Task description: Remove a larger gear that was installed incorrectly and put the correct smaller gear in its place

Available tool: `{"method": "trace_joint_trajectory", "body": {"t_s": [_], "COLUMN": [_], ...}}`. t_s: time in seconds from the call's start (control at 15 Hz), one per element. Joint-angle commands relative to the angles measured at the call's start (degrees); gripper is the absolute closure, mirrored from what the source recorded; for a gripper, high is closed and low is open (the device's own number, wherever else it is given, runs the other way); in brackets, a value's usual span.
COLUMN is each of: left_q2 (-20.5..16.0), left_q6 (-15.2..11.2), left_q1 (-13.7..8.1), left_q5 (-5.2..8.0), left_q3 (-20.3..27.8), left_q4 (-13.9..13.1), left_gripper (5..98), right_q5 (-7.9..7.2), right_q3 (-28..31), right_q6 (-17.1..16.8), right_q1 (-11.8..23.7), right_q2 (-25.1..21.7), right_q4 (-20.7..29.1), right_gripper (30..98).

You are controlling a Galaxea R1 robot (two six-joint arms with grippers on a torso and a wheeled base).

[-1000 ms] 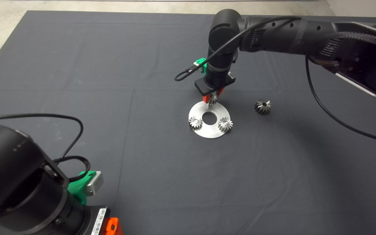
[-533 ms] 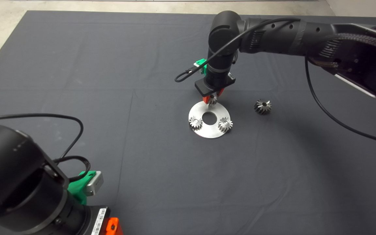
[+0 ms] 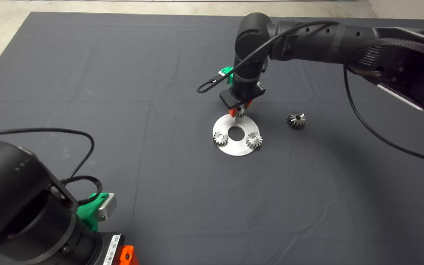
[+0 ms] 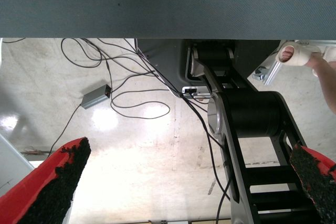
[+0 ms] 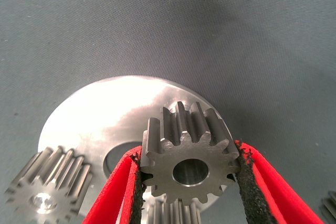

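Observation:
My right gripper (image 3: 239,111) is shut on a smaller gear (image 3: 239,113), a fine-toothed steel gear with a centre bore. It holds the gear at the far edge of a round steel plate (image 3: 230,147). In the right wrist view the gear (image 5: 190,169) sits between the black pads (image 5: 247,182), over the plate (image 5: 105,119). Two more small gears (image 3: 221,138) (image 3: 253,140) stand on the plate's near side. The larger gear (image 3: 296,120), with coarse teeth, lies on the mat to the plate's right. My left gripper (image 4: 184,187) is open and parked at the lower left.
The plate has a centre hole (image 3: 236,133). A black cable (image 3: 381,136) hangs from the right arm over the mat's right side. The left wrist view shows the floor with cables (image 4: 131,93), the robot's base, and part of a person (image 4: 299,55).
The right arm's upper joint has sunk slightly. The gripper and its gear stay at the plate's far edge. The left arm has not moved.

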Motion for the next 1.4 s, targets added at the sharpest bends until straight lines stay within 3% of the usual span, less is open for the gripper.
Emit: {"method": "trace_joint_trajectory", "body": {"t_s": [0.0, 0.8, 1.33], "left_q2": [-0.1, -0.1, -0.1], "left_q6": [-0.3, -0.3, -0.3], "left_q1": [-0.3, -0.3, -0.3], "left_q5": [0.0, 0.0, 0.0], "left_q3": [0.8, 0.8, 0.8], "left_q4": [-1.1, -1.1, -1.1], "left_gripper": [5.5, 5.5, 5.5], "right_q5": [-7.74, -7.74, -7.74], "right_q3": [0.7, 0.7, 0.6], "right_q6": [0.0, 0.0, -0.1], "right_q1": [1.4, 1.2, 1.5], "right_q2": [0.4, 0.5, -0.1], "right_q4": [-3.2, -3.2, -2.9], "right_gripper": [88.2, 88.0, 81.5]}}
